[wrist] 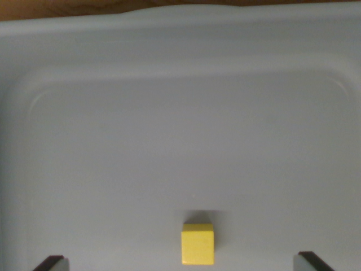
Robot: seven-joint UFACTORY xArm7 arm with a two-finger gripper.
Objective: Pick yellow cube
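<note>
Wrist view shows the yellow cube [198, 244] sitting low in the frame on the floor of a pale grey tray [180, 101], between the two dark fingertips [52, 262] of the end effector [183, 262]. The jaws are spread wide and nothing is held yet. The cube looks slightly off-centre toward the wrist view's right, so it could get nudged or twisted by one finger first during closing. If the descent is stopped short, the cube could be missed entirely.

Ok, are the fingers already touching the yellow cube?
No: the yellow cube sits on the tray floor with clear gaps to both fingertips at the frame's bottom corners.
</note>
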